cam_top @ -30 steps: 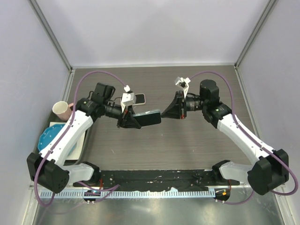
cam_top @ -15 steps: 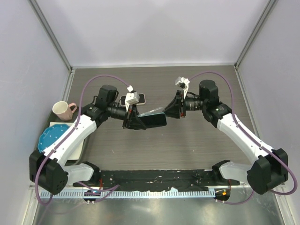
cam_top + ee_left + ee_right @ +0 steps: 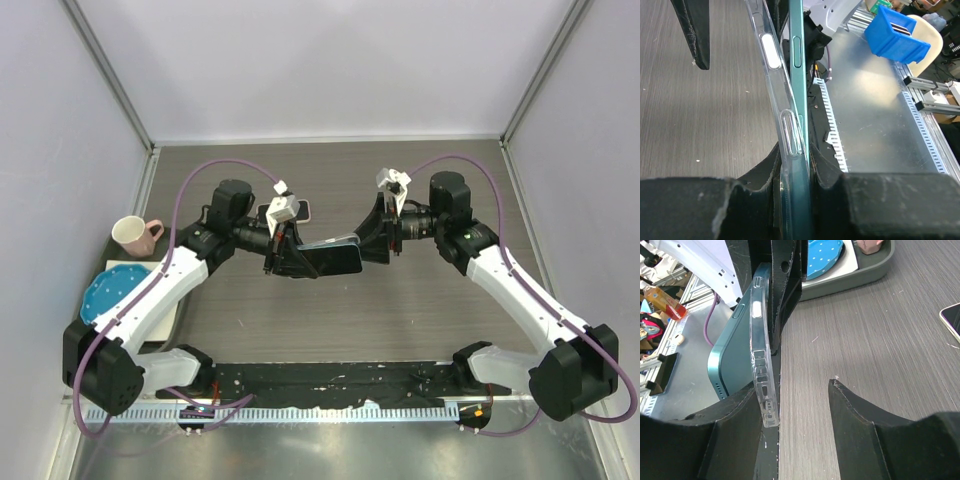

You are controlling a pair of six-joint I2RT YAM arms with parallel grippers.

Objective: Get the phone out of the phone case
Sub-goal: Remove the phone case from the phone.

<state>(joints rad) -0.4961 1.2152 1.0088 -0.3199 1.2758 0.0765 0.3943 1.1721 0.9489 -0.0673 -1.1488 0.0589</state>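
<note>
Top external view: the dark wood-grain table [image 3: 430, 320] carries two white-and-black arms, the left arm [image 3: 160, 290] and the right arm [image 3: 510, 285], which meet over its middle. Between them the teal phone [image 3: 340, 260] is held off the table. Its long axis runs left to right, roughly level, and its free end points toward the right arm.

Left wrist view: the phone [image 3: 796, 50] is seen edge-on, a thin teal band with slim side buttons. The clear plastic phone case [image 3: 771, 50] lies along its left side, glossy, with raised button covers. The case sits against the phone near the grip and splays away from it toward the far end. The left claw [image 3: 795, 170] is clenched on both phone and case at their near end.

Right wrist view: the phone [image 3: 732, 355] shows a rounded teal corner with small holes along its end. The case [image 3: 760, 340] stands beside it, its rim ribbed with cut-outs. The right claw [image 3: 795, 390] is released, its fingers spread wide, and the case end lies just inside one finger.

A second dark phone with a pale rim [image 3: 290, 211] lies flat on the table behind the left claw.
</note>
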